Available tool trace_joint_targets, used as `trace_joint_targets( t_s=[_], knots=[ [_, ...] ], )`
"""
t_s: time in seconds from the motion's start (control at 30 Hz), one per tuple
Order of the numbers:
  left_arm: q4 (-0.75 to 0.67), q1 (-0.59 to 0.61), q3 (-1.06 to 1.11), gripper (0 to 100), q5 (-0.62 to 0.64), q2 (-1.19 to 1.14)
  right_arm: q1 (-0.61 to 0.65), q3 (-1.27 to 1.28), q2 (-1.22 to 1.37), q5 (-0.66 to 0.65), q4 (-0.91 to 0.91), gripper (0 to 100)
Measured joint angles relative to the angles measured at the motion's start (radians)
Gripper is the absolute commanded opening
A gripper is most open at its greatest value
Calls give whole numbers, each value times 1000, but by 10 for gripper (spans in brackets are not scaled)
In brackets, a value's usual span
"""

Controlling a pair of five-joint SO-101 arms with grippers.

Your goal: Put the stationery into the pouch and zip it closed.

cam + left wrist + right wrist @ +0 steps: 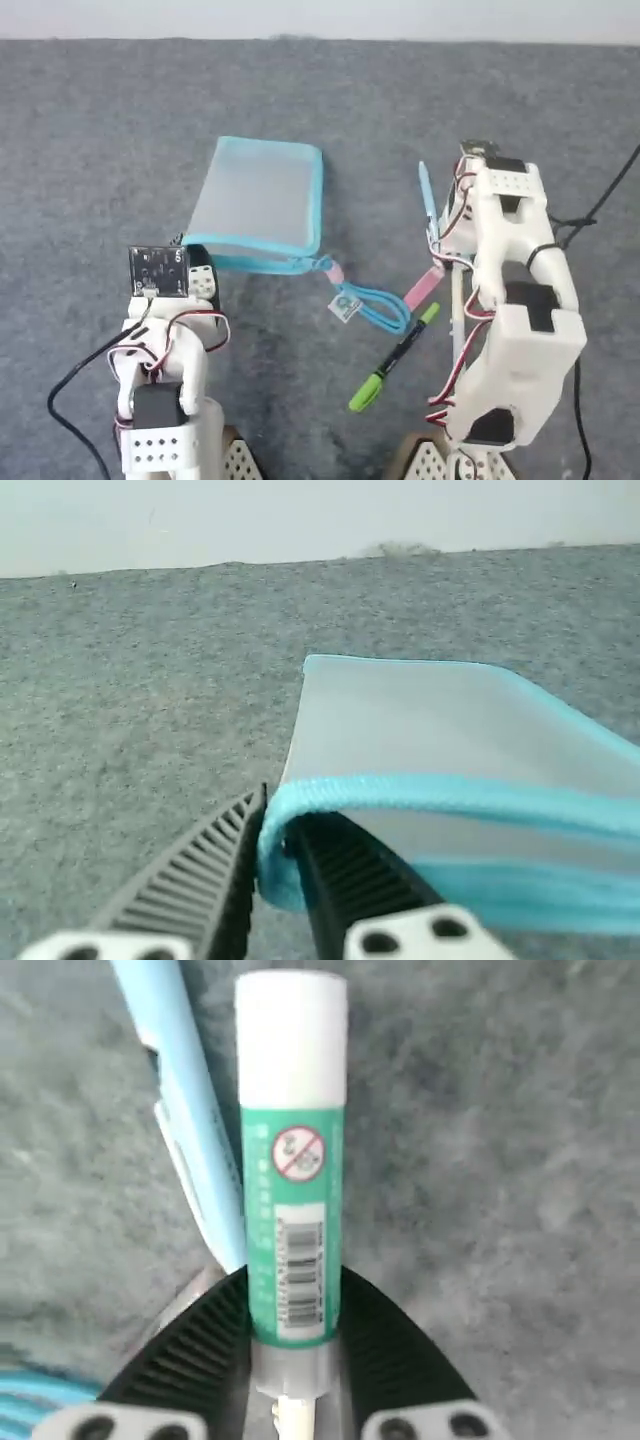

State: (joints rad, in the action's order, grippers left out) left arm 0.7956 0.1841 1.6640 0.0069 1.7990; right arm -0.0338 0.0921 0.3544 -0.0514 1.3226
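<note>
Left jaws pinching the blue rim of the pouch (262, 205) at its near corner, pouch lying on the grey tabletop (120, 130), right jaws clamped on a glue stick (291, 1160), blue pen (427, 200) just beside it, green marker (393, 360) near the pouch's strap (378, 305)

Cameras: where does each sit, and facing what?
High view: fixed above the grey table, looking down on left arm and right arm.
Left wrist view: on the left wrist; left gripper pinches the translucent blue-edged pouch.
Right wrist view: on the right wrist; right gripper clamps a green-and-white glue stick.
Shared: the pouch, in high and left wrist views.
</note>
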Motion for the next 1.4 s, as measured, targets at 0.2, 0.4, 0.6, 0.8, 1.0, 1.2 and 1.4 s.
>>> trace_joint_targets(
  t_s=[0.2,0.4,0.6,0.8,1.0,1.2,1.4],
  knots=[
    [0,0,0,12,0,0,-5,0,-32,-52,5,238],
    [0,0,0,12,0,0,-51,0,-5,-137,-5,270],
    [0,0,0,12,0,0,-51,-23,61,-157,-49,207],
    [0,0,0,12,0,0,-66,-35,61,-160,-32,98],
    [0,0,0,12,0,0,-69,-35,61,-161,-28,11],
    [0,-51,17,12,0,0,-69,-29,-84,-161,18,8],
    [0,-227,29,12,2,-2,-18,150,-422,-178,54,8]
  ],
)
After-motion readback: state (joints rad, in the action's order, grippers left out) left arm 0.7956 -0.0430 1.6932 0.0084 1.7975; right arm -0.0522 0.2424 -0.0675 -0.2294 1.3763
